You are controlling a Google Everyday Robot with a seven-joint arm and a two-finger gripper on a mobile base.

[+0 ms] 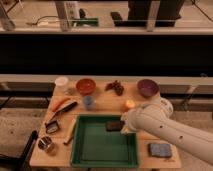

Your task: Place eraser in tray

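Note:
The large green tray (85,150) sits at the front middle of the wooden table. The small black eraser (114,125) is over the tray's far right corner; I cannot tell if it is resting on its floor or is above it. My gripper (123,128) is at the eraser's right end, at the tip of the white arm (160,125) that reaches in from the right. The arm's wrist hides most of the gripper, so its hold on the eraser does not show.
Behind the tray stand a blue cup (88,102), an orange bowl (85,86), a white cup (62,82), a brown clump (115,87), a purple bowl (147,87) and a small yellow object (130,104). A black-handled tool (67,109) and metal cup (46,144) lie left. A blue cloth (160,149) lies right.

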